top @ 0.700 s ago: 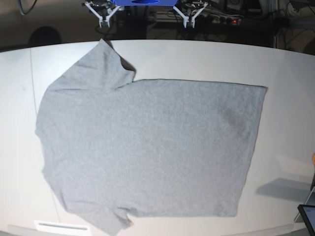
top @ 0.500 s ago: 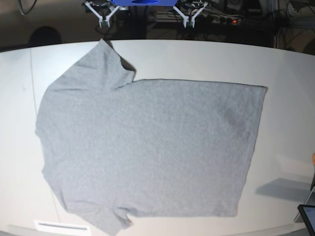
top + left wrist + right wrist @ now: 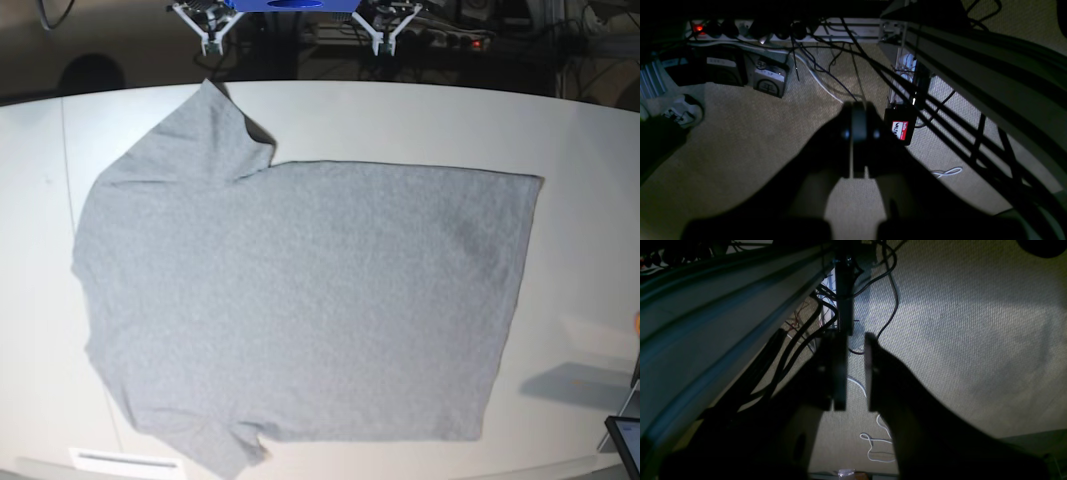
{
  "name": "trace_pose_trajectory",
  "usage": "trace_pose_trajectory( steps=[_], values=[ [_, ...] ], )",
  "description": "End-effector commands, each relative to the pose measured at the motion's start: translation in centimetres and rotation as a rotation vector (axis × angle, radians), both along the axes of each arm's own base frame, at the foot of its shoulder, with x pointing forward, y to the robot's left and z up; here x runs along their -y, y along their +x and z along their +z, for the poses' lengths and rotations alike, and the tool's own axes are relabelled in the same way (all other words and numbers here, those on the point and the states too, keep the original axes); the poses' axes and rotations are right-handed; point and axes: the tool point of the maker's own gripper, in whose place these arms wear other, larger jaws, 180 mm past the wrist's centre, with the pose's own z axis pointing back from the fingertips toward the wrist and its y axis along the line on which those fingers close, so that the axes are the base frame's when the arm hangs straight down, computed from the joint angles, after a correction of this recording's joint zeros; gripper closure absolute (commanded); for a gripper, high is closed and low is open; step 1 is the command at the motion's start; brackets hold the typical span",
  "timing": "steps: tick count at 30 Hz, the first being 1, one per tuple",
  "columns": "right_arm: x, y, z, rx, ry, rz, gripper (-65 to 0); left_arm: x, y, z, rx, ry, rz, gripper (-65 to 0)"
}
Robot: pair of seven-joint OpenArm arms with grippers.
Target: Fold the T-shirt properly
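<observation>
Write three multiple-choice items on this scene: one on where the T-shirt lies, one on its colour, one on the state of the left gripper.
1. Where is the T-shirt?
A. Spread flat on the white table
B. Hanging from a gripper
C. On the carpet

2. What colour is the side facing up?
A. Black
B. Plain heather grey
C. Blue with stripes

3. How is the left gripper?
A. Clamped on a sleeve
B. Wide open over the shirt
C. Shut on nothing, behind the table

Answers:
1 A: the base view shows it laid out on the tabletop, both sleeves at that view's left and the hem at its right.
2 B: no lettering shows on the upper face.
3 C: the left wrist view shows its fingers pressed together above carpet and cables, with no cloth between them.
</observation>
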Motion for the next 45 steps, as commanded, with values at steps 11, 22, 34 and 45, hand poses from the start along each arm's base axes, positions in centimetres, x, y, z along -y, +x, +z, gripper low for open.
trace_pose_trajectory(
  steps=[11, 22, 34, 45],
  values=[
    [-0.3, -0.9, 0.0, -0.039, 0.002, 0.001, -55.6, 0.2, -0.1, 0.0, 0.004, 0.0, -0.011, -32.8],
    [-0.3, -1.1, 0.0, -0.045, 0.002, 0.003, -3.2, 0.2, -1.1, 0.1, -0.012, 0.0, -0.007, 0.0],
    [0.3, -3.2, 0.1, -0.07, -0.006, -0.003, 0.0, -2.2, -2.2, 0.6, 0.01, 0.04, -0.028, 0.0],
    [1.1, -3.1, 2.9, 0.113, -0.028, -0.025, 0.0, -7.3, -3.8, 4.6, 0.139, 0.137, -0.068, 0.0]
  ],
)
